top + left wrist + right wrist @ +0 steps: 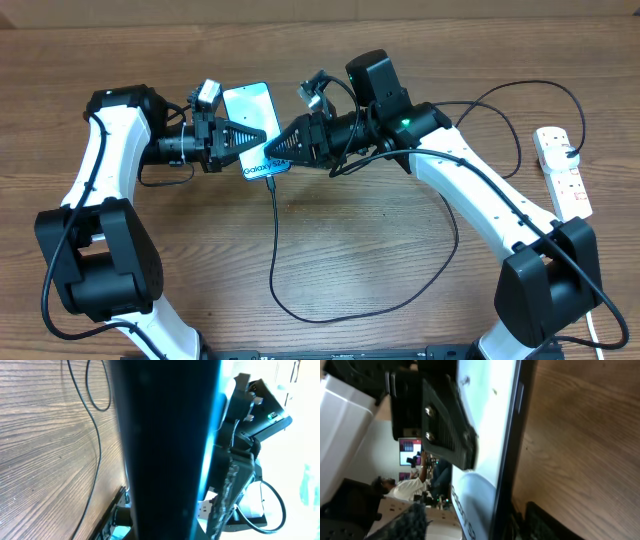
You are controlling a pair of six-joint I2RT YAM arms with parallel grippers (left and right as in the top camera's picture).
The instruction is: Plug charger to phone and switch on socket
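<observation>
- The left gripper [262,133] is clamped on the phone [248,105], with one finger flat on the lit screen. It seems to hold the phone up off the table [100,60], left of centre. In the left wrist view the phone's dark edge fills the middle of the frame.
- The phone is lit. Its text end points toward the robot, and this is the end the charger [273,240] runs up to.
- The charger's connector tip [270,182] meets the phone's near short edge and looks plugged in. From above I cannot tell whether it is fully seated. From there the charger drops, loops wide over the wood and heads right toward the socket [563,170].
- The right gripper [270,152] sits at the phone's text end, just above the tip. In its wrist view its fingers [400,525] stand on either side of the phone with gaps showing. The jaws are parted and grip nothing that I can see.
- The socket lies at the far right, well apart from both grippers, with a white plug [570,152] in it. Its red marks are too small to show whether the switch is on. With neither gripper near it, I judge the switch not yet pressed.
- Plugging in looks done, or all but done. What is left is to confirm the tip is seated and set the phone down. Then, by my guess, the right gripper crosses to the socket and presses the switch.
</observation>
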